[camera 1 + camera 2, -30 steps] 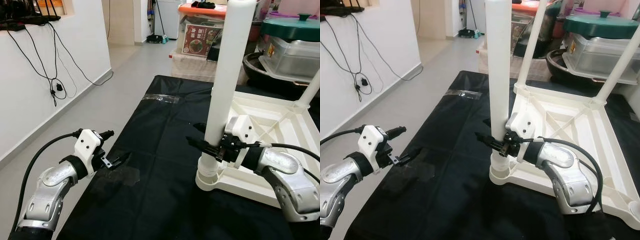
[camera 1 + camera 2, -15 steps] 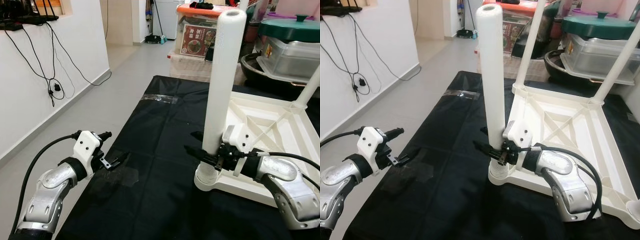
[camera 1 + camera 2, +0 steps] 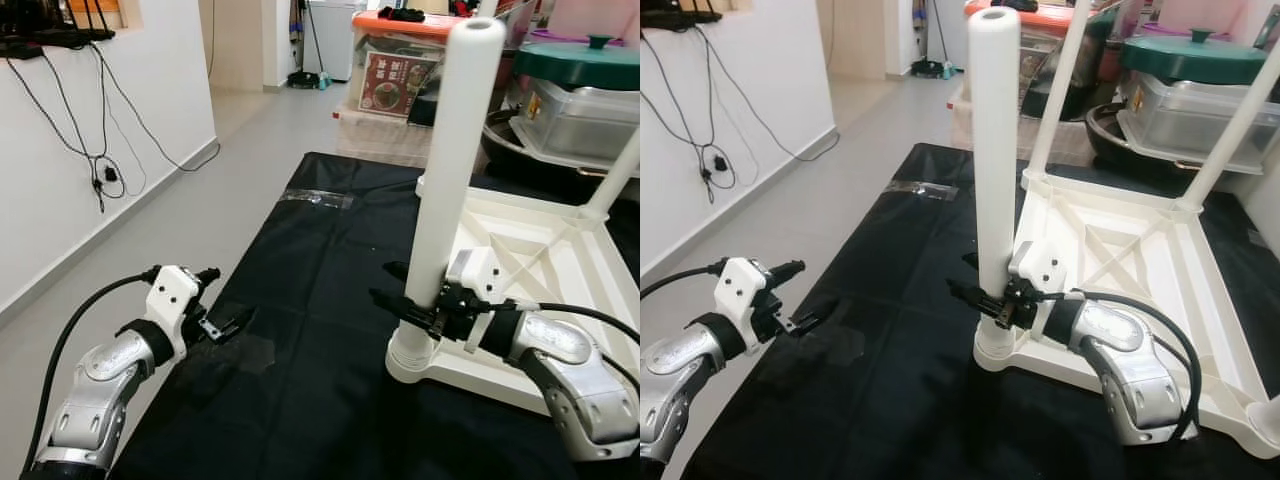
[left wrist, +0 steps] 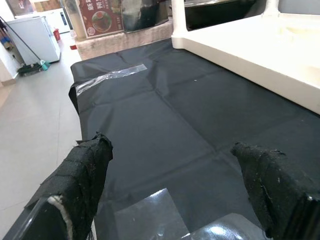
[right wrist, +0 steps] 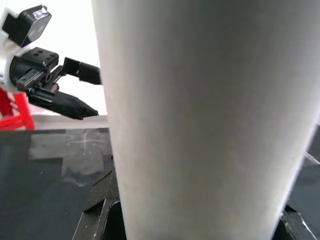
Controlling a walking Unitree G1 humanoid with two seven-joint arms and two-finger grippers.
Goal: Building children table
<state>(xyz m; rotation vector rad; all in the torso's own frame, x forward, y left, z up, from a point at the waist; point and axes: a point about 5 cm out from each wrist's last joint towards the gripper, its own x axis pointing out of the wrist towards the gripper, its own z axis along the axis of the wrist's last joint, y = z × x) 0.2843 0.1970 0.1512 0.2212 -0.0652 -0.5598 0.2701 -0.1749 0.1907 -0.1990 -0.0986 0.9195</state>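
The white leg [image 3: 445, 190] stands upright in the corner socket [image 3: 411, 358] of the upturned table [image 3: 560, 300], at the corner nearest the robot and towards its left. The table lies top-down on a black sheet [image 3: 320, 300]; two more legs rise from its far corners. The right gripper [image 3: 400, 305] grips the leg low down, just above the socket, one black finger on either side of it. In the right wrist view the leg [image 5: 200, 115] is very close to the lens, with the fingers [image 5: 97, 220] at its flanks.

The left gripper [image 3: 228, 326] hovers over the sheet's left part, well apart from the leg, its fingers [image 4: 82, 175] spread and holding nothing. Under it lies a patch of clear tape [image 3: 255, 352]; a second strip [image 3: 318, 198] sits near the sheet's far edge.

Between the two grippers the sheet is bare. Left of the sheet's edge runs grey floor [image 3: 190, 210] up to a white wall [image 3: 60, 200] with hanging cables [image 3: 100, 150]. Beyond the table's far edge stand storage boxes [image 3: 395, 80] and a pot with a green lid [image 3: 575, 65], close against it.
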